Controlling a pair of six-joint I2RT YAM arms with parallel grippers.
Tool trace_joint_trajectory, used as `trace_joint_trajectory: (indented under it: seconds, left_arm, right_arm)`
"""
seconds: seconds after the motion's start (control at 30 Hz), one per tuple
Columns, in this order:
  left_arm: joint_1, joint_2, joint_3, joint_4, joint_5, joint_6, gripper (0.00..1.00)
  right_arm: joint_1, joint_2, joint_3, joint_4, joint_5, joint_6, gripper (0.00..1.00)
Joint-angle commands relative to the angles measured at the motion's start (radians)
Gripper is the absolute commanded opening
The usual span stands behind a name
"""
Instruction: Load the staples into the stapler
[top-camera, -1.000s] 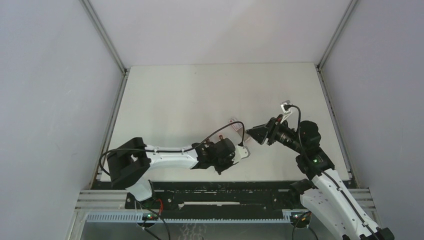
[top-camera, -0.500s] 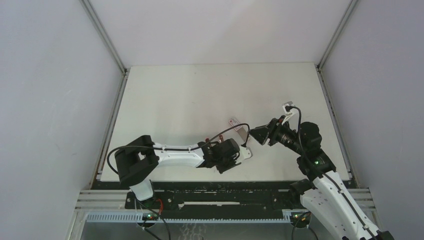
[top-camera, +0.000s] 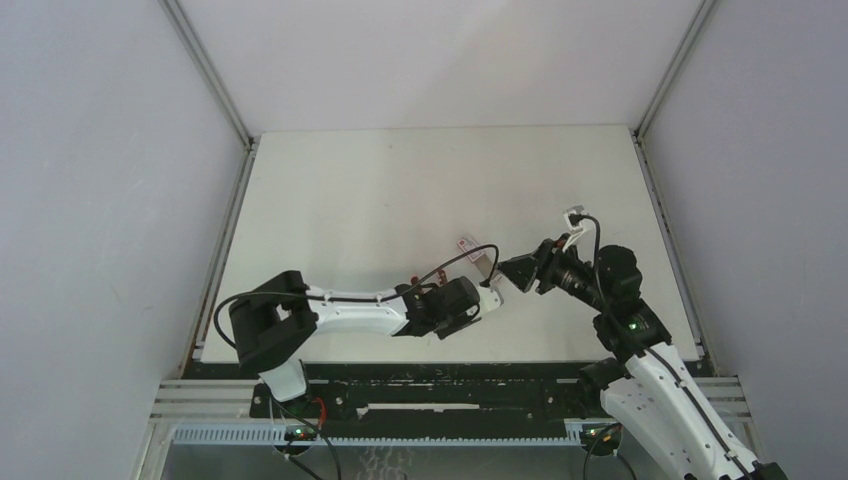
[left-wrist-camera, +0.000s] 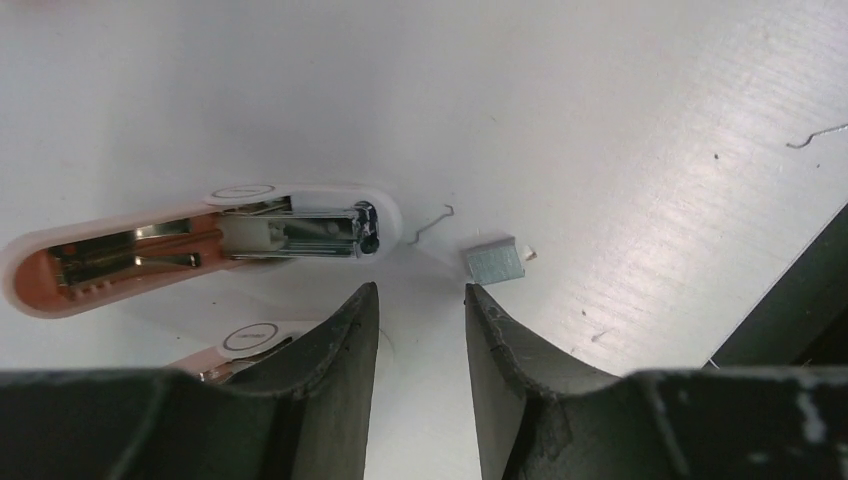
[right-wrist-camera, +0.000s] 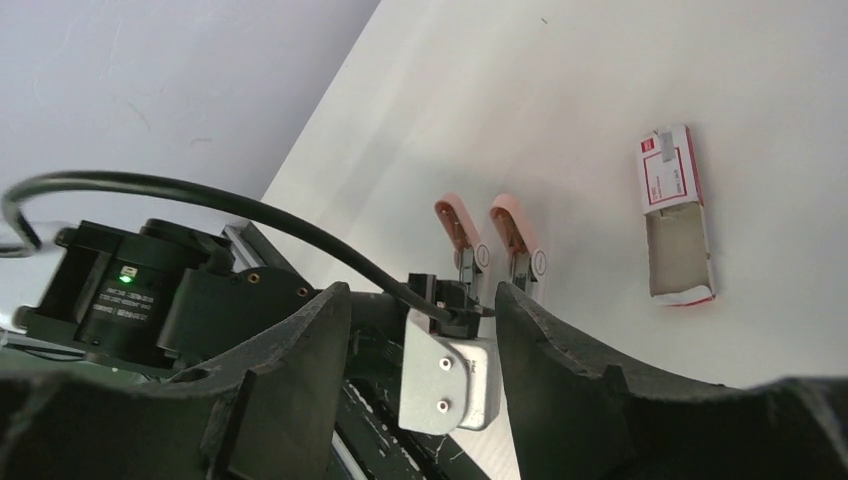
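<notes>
A second pink mini stapler (left-wrist-camera: 240, 340) is mostly hidden behind a finger of the left tool (left-wrist-camera: 420, 290). The small pinkish cardboard box with a red-marked label (right-wrist-camera: 672, 200) has its tray slid out, showing bare card. There are two staplers. The open pink mini stapler (left-wrist-camera: 200, 245) shows its metal magazine. One short grey block of staples (left-wrist-camera: 495, 263) lies on the white counter (left-wrist-camera: 600, 100) just beside that stapler's nose. Left tool and right tool (right-wrist-camera: 420, 290) both stand parted, gripping nothing.
</notes>
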Motion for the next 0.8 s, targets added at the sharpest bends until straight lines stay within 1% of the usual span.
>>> trace_joint_trajectory:
  seconds: [0.0, 0.17, 0.27, 0.37, 0.43, 0.57, 0.63, 0.7, 0.77]
  left_arm:
    - [0.0, -0.052, -0.016, 0.084, -0.069, -0.028, 0.42]
    - [0.008, -0.11, -0.044, 0.154, -0.058, -0.077, 0.43]
    - [0.031, -0.213, -0.099, 0.215, 0.005, -0.114, 0.47]
    - [0.082, -0.352, -0.164, 0.256, 0.095, -0.164, 0.52]
    - [0.132, -0.443, -0.199, 0.272, 0.149, -0.196, 0.55]
    - [0.271, -0.601, -0.257, 0.291, 0.217, -0.29, 0.58]
    - [0.369, -0.653, -0.288, 0.303, 0.225, -0.354, 0.62]
    - [0.48, -0.701, -0.335, 0.333, 0.224, -0.424, 0.67]
    - [0.558, -0.744, -0.387, 0.355, 0.152, -0.488, 0.72]
  right_arm:
    - [-0.006, -0.013, -0.018, -0.007, 0.01, -0.019, 0.54]
    - [-0.008, -0.012, -0.035, -0.043, 0.03, -0.032, 0.55]
    - [-0.003, 0.006, -0.044, -0.061, 0.045, -0.052, 0.51]
    - [0.047, 0.036, -0.045, -0.104, 0.121, -0.099, 0.49]
    - [0.12, 0.079, -0.04, -0.131, 0.201, -0.126, 0.49]
    - [0.342, 0.2, -0.005, -0.163, 0.397, -0.169, 0.49]
    - [0.444, 0.272, 0.024, -0.167, 0.498, -0.194, 0.51]
    - [0.514, 0.359, 0.051, -0.169, 0.547, -0.21, 0.51]
    - [0.553, 0.451, 0.08, -0.175, 0.573, -0.217, 0.5]
